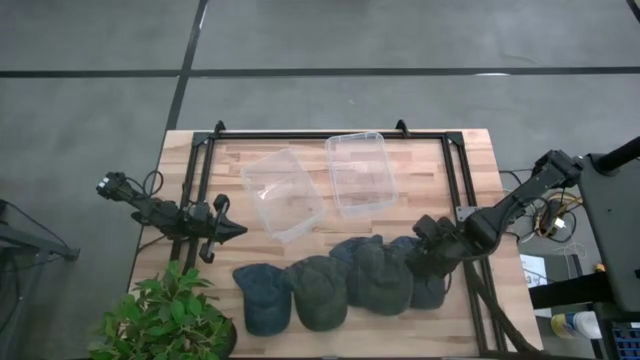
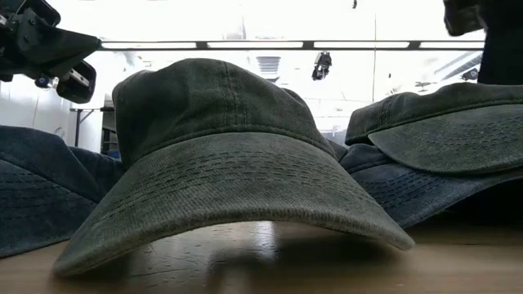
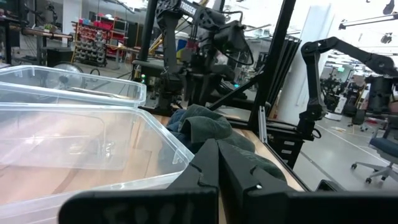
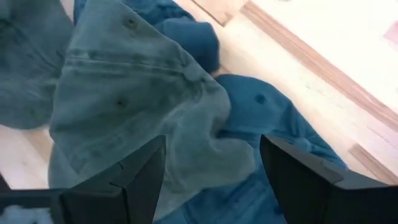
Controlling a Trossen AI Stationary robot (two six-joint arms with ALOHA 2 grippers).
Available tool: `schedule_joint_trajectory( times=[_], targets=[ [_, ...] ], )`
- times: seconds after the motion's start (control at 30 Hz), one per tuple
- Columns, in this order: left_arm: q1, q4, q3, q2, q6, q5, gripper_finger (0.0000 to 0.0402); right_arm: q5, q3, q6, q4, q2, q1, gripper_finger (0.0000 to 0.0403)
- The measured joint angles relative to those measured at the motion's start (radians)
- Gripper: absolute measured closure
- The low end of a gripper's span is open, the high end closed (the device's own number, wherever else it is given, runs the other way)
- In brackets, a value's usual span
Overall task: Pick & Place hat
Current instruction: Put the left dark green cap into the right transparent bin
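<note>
Hats (image 1: pixel 378 275) lie in a row along the desk's (image 1: pixel 470 160) near edge. The right pincer (image 1: pixel 428 256) hangs wide over the rightmost hats; the left pincer (image 1: pixel 232 231), closed and empty, waits beside the bins (image 1: pixel 285 195).

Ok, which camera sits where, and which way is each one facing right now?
High: overhead, straight down on the table; both arms show.
Low: at tabletop height, facing the green cap; arm parts in the top corners.
Left wrist: on the left arm, looking past its shut left hand across the clear bins.
Right wrist: looking down between the open right hand onto the caps.
Shared: high and right wrist both show the blue cap.
</note>
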State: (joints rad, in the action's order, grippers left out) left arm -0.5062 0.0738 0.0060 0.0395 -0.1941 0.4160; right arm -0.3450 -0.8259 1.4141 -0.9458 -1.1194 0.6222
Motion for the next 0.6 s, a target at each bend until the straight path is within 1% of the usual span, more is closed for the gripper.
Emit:
schedule_joint_trajectory(
  times=[0.17, 0.3, 0.43, 0.6],
  targets=[
    [0.000, 0.000, 0.000, 0.000, 0.000, 0.000, 0.0401, 0.005, 0.051, -0.027, 0.000, 0.006, -0.023, 0.0151],
    [0.000, 0.000, 0.000, 0.000, 0.000, 0.000, 0.0401, 0.011, 0.052, -0.099, 0.041, 0.007, -0.030, 0.0154],
    [0.000, 0.000, 0.000, 0.000, 0.000, 0.000, 0.0401, 0.052, 0.051, -0.135, 0.102, 0.014, -0.038, 0.0160],
    [0.000, 0.000, 0.000, 0.000, 0.000, 0.000, 0.0401, 0.090, 0.051, -0.162, 0.113, 0.005, -0.038, 0.0166]
  ],
)
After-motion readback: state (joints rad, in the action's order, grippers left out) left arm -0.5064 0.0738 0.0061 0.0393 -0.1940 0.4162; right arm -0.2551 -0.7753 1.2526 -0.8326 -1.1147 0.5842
